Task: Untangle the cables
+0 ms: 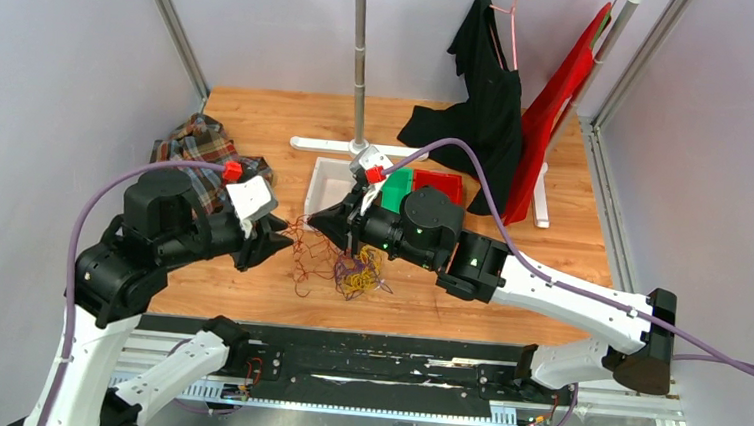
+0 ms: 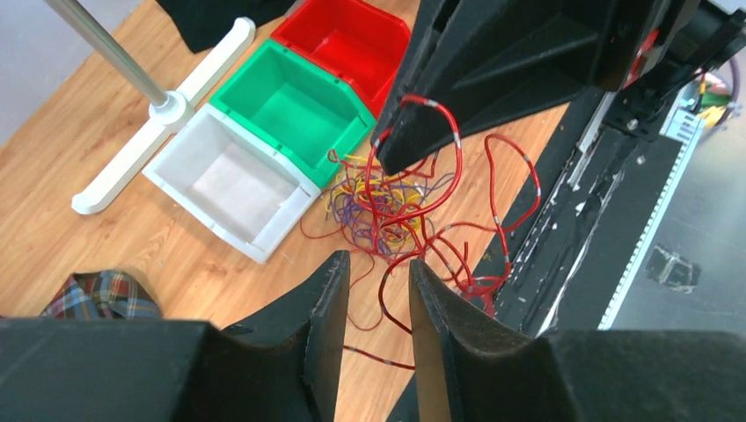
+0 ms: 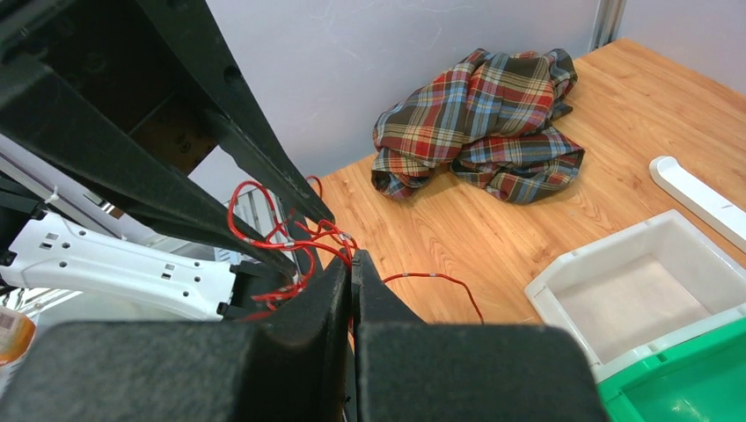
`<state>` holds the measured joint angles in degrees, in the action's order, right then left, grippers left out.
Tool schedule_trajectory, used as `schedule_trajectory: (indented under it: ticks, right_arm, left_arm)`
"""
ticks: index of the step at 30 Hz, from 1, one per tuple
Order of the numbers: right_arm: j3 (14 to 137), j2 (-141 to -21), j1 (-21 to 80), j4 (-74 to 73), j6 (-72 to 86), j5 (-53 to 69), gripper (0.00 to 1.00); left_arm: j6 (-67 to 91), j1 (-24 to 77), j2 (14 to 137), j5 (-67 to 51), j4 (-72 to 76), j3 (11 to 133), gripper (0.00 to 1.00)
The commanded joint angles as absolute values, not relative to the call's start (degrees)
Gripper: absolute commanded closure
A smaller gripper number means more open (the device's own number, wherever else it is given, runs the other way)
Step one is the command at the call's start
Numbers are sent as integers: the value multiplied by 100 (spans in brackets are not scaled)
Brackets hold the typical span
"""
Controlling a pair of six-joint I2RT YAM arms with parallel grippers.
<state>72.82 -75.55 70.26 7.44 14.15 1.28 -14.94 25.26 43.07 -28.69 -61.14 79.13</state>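
One tangle of red, yellow and purple cables (image 1: 357, 272) on the table just in front of the white bin (image 1: 327, 181), three bins in a row, white bin, green bin (image 1: 396, 189), red bin (image 1: 440, 185), right gripper (image 3: 352, 260) pinched tight on red strands by the white bin's near corner, left gripper (image 2: 378, 266) with fingers apart and a red strand in the gap, one plaid cloth (image 1: 197, 145) left of the white bin, one stand (image 1: 359, 61) behind it, one black garment (image 1: 481, 100) and one red garment (image 1: 562, 96) hanging beyond the red bin

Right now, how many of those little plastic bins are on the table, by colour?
White bin: 1
Green bin: 1
Red bin: 1
Total: 3
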Motion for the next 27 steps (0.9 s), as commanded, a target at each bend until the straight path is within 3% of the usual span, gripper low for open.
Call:
schedule_trajectory:
  ticks: [1, 3, 5, 9, 12, 27]
  right_arm:
    - [7533, -7540, 7119, 887, 1508, 202, 99]
    - [7547, -7564, 7119, 876, 1540, 242, 99]
    - [7547, -7578, 7119, 865, 1556, 261, 100]
    - [7468, -7534, 7113, 801, 1544, 122, 99]
    - [7278, -7306, 7075, 773, 1471, -242, 99]
    - [6565, -6696, 6921, 349, 1094, -1977, 99]
  left_arm:
    - [-1878, 2532, 4239, -2708, -6126, 7719, 60]
    - [-1912, 2531, 4288, -2646, -6126, 7729, 53]
    - [-1914, 2532, 4303, -2653, -6084, 7800, 57]
    - [-2025, 2531, 4243, -2590, -6047, 7889, 84]
    - [-2334, 2531, 4071, -2262, -6047, 7903, 99]
    - [-3004, 2533, 4075, -1159, -6223, 8793, 100]
